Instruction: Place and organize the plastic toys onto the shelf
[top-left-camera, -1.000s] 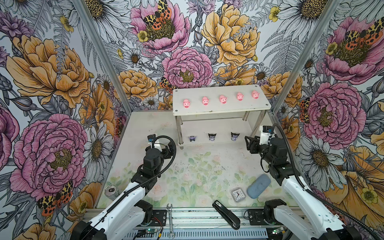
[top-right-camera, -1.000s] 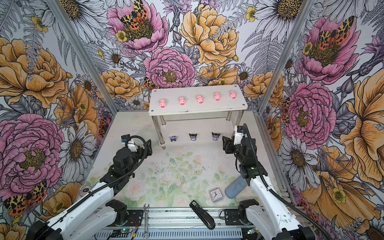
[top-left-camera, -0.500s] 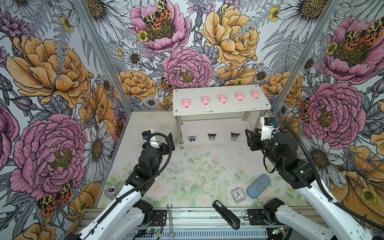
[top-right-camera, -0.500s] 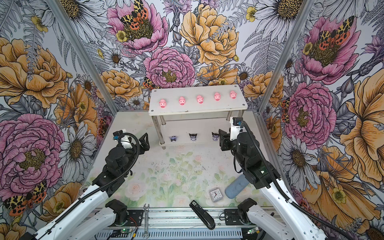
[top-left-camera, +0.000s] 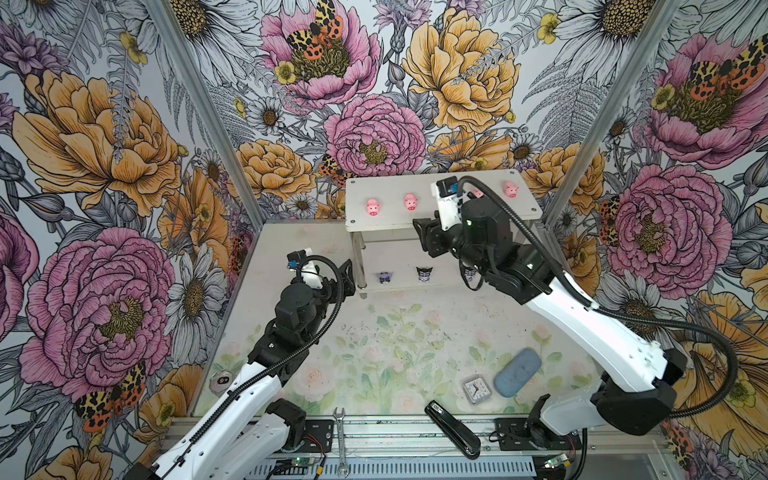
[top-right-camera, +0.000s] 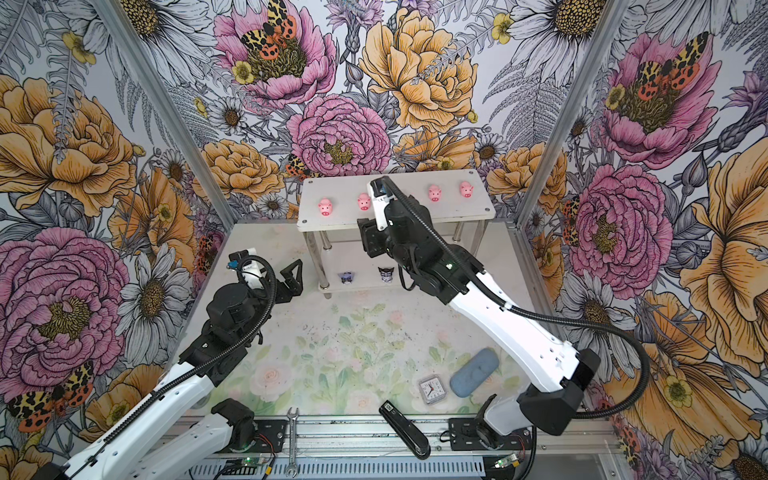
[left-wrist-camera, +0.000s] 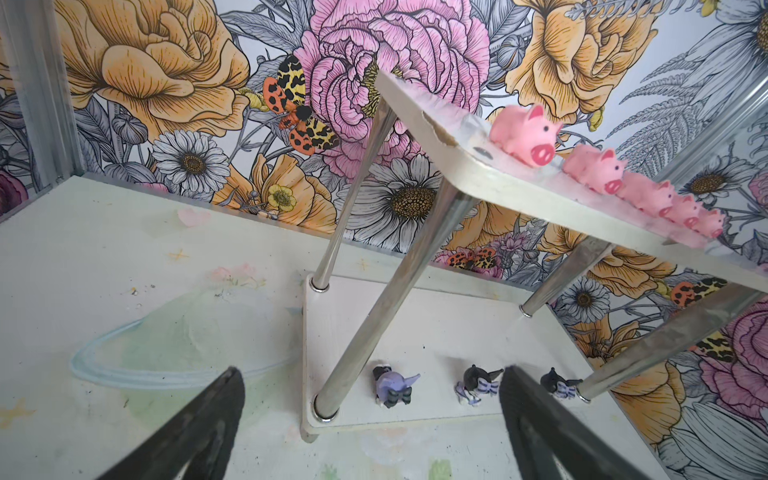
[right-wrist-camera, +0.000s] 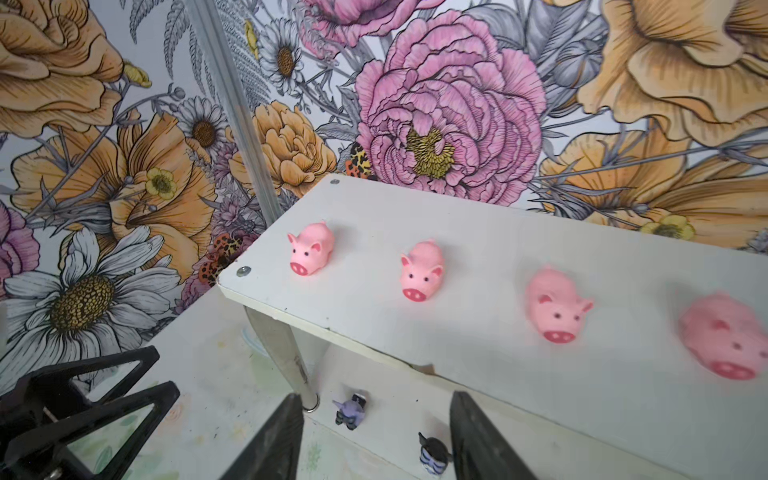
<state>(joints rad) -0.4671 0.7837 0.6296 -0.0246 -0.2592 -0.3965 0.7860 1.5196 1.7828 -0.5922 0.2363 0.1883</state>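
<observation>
Right gripper (right-wrist-camera: 375, 395), parted and empty, at shelf (top-left-camera: 386, 185) front edge; left gripper (top-right-camera: 294, 277) wide, empty, beside shelf. Advised: back away without brushing pigs (right-wrist-camera: 422, 270).

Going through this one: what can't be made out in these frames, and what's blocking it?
- Middle pig on the shelf's top tier: hidden in both top views by the right arm.
- Third figurine on the lower tier: mostly or wholly behind that arm in both top views.
- Rightmost pig: cut off by the right wrist view's edge; the fourth pig is blurred there.
</observation>
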